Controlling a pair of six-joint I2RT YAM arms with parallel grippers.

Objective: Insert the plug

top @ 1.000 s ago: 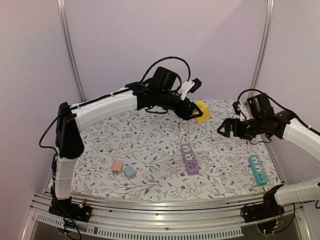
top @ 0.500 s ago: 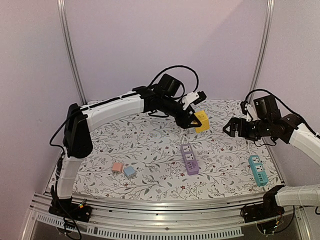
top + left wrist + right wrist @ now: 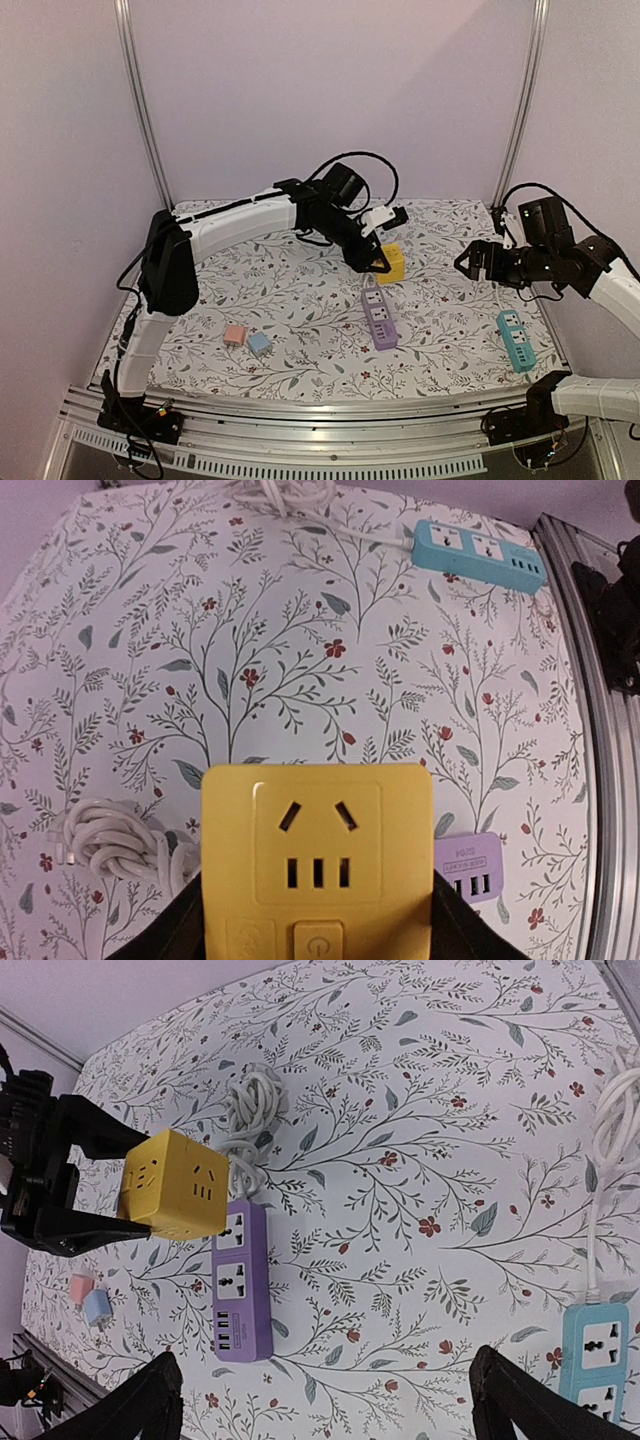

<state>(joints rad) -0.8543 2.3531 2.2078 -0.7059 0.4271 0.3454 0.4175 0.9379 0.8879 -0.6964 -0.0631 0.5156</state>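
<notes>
Chargers on the far left first: a small pink plastic plug cube (image 3: pixel 234 335) and a small blue plastic plug cube (image 3: pixel 259 343) sit right beside each other on the floral-print table (image 3: pixel 300 290). They're near the front edge and well apart from the action. I'm guessing they're just spares for now.

Moving in, the left pincer (image 3: pixel 378 262) is clamped on a yellow plastic socket cube (image 3: pixel 317 850). There's one black finger on each side, so the face with the slots looks straight into the wrist camera. That grip leaves the far side of the cube free, which I'd guess is where the prongs are, though no view shows them. The cube hangs at the far end of the purple power strip (image 3: pixel 378 316), and from the right wrist view it overlaps that end. Can't tell if it's touching the strip or a bit above it. Looks to me like the lining-up stage, not seated yet.

Behind the strip is a white coiled cable (image 3: pixel 252 1100), bunched up out of the way.

Over on the right, the right pincer (image 3: pixel 465 264) is spread wide with nothing in it, hovering well apart from the strip. My read is it's parked there so its camera gets a clean look at the cube and sockets. Far right, near the table edge, lies a teal power strip (image 3: pixel 515 340), not involved.
</notes>
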